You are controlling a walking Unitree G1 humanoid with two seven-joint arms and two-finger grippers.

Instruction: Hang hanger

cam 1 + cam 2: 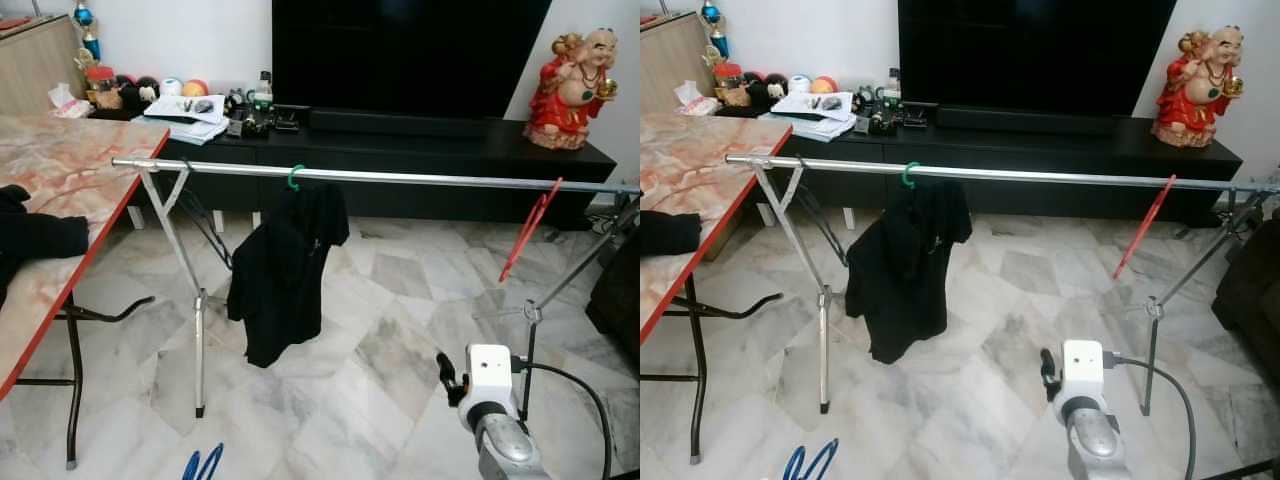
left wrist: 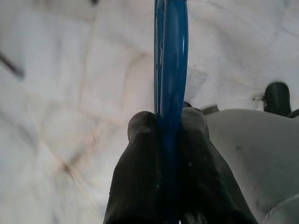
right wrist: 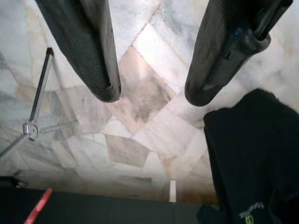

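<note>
My left jaws were clamped tight on a blue hanger, one finger pressed to each side of its thin edge, and I held it low at the near left, over the marble floor; its blue loops peeked in at the bottom of my head views. My right jaws stood wide apart with nothing between them, pointing nearly level near the right end of the rack, my silver right arm reaching up from the near right. Ahead of me ran a long metal rail on crossed legs, left to right across the room. A black shirt hung from it on a green hook, left of the middle, and a red hanger hung tilted toward the right end. On my left stood a marble-patterned worktop with a red edge, a dark cloth lying on it. Beyond the rail sat a low black cabinet under a dark television, with a red figurine at its far right and clutter at its left.
</note>
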